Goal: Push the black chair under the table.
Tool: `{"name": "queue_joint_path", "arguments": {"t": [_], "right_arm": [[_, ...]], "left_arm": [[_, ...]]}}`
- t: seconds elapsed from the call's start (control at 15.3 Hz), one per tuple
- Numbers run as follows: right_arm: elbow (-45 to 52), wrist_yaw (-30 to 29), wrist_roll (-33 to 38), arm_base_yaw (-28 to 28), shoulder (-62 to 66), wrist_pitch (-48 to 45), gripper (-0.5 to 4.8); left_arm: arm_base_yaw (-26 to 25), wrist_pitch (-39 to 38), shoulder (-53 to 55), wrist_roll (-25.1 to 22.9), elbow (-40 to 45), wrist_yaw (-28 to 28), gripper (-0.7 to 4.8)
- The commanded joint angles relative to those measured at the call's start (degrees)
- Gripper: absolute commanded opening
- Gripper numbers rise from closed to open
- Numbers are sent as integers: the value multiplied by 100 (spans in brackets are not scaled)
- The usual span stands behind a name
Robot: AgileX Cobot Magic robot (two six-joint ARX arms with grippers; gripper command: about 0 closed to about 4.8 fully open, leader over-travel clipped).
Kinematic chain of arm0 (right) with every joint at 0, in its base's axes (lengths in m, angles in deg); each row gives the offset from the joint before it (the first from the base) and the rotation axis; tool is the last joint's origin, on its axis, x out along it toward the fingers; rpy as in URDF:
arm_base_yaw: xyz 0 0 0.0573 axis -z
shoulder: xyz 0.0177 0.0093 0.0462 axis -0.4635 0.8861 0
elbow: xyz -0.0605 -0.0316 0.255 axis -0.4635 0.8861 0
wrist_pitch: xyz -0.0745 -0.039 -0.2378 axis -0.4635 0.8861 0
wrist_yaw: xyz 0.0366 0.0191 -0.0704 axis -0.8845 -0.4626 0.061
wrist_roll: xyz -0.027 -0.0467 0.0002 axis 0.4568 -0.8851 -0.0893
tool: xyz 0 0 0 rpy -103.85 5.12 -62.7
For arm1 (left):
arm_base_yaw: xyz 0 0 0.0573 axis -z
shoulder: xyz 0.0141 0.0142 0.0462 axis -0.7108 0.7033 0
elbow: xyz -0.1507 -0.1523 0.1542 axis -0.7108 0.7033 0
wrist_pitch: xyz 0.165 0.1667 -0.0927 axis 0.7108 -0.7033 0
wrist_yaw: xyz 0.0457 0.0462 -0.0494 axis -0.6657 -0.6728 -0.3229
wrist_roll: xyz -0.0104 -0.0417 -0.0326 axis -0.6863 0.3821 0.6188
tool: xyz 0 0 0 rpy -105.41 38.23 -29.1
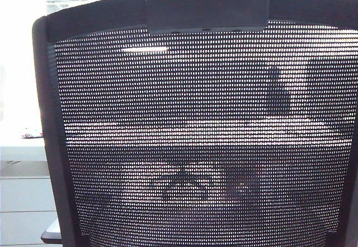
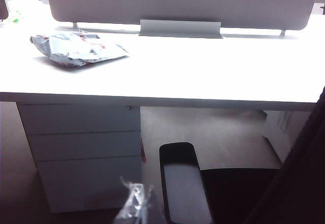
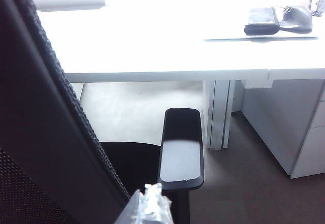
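Left wrist view: left gripper [image 2: 136, 203] is seen beside chair [image 2: 185, 183], tip only; aperture can't be told. Table [image 2: 203, 71] edge lies ahead, seat not yet under. Right gripper [image 3: 150, 203] flanks opp. armrest, prob. for a two-sided push; aperture likewise unclear. Chair: black mesh back, padded armrests.
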Motion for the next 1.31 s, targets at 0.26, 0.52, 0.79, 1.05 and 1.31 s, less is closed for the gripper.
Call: {"name": "queue_joint_path", "arguments": {"t": [0.26,0.52,0.79,1.05,1.31], "right_arm": [[7,-20,-17,2,-7,-109,-5],[4,11,-15,2,-7,-1091,-6],[-339,487,691,0,-4,-2006,-6],[-1744,466,953,0,330,-1379,-6],[-3377,-81,1069,-4,2114,-907,-6]], "left_arm": [[11,70,4,-42,2,-4,-5],[11,76,4,321,2,258,-5],[11,1187,4,1519,-11,750,-6],[13,1593,4,2927,-326,1823,-6],[13,562,737,2293,-1561,1320,-6]]}}
